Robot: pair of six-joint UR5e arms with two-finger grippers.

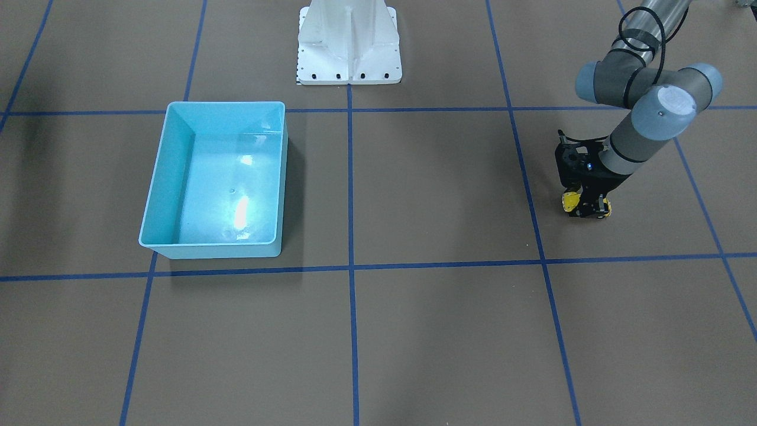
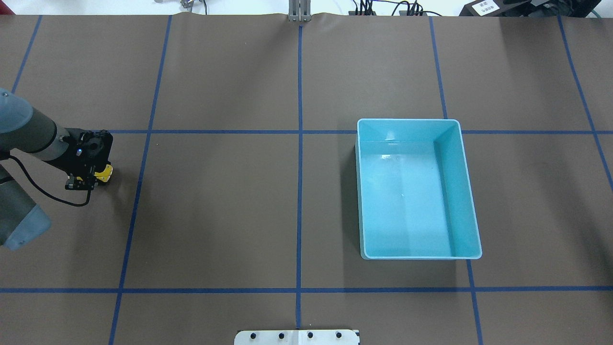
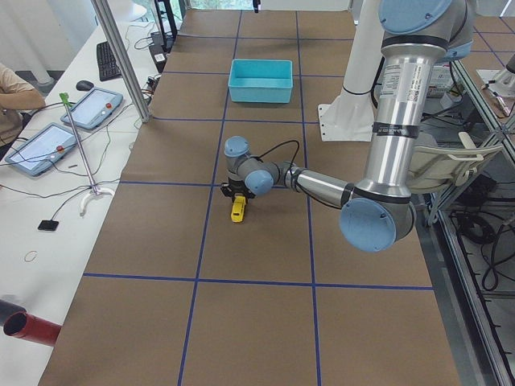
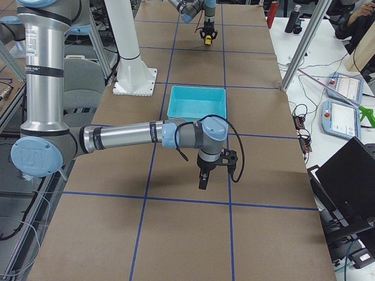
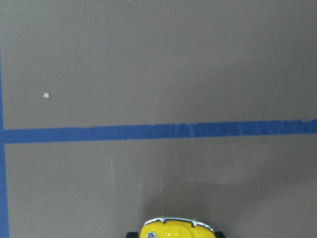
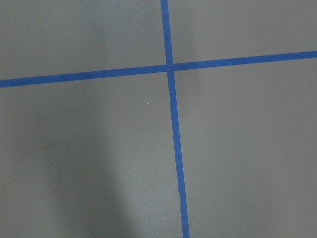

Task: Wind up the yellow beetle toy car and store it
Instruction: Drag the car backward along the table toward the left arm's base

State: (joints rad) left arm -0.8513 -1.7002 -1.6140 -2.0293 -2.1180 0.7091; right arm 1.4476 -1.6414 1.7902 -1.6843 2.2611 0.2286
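Here the left pincer (image 1: 587, 208) straddles the car (image 1: 569, 201).

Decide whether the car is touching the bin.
Apart. The overhead view shows a wide stretch of table between the car and the bin.

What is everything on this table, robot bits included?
yellow beetle toy car: one, bright yellow, on the robot's left side of the table, between the left gripper's fingers.
bin: one, light blue, empty, on the robot's right side.
table: one, brown cover, blue tape grid.
pedestal: one, white, middle of the robot's edge.
left gripper: one, black, seemingly closed on the car.
right gripper: one, black, above bare table near the bin; wide open.
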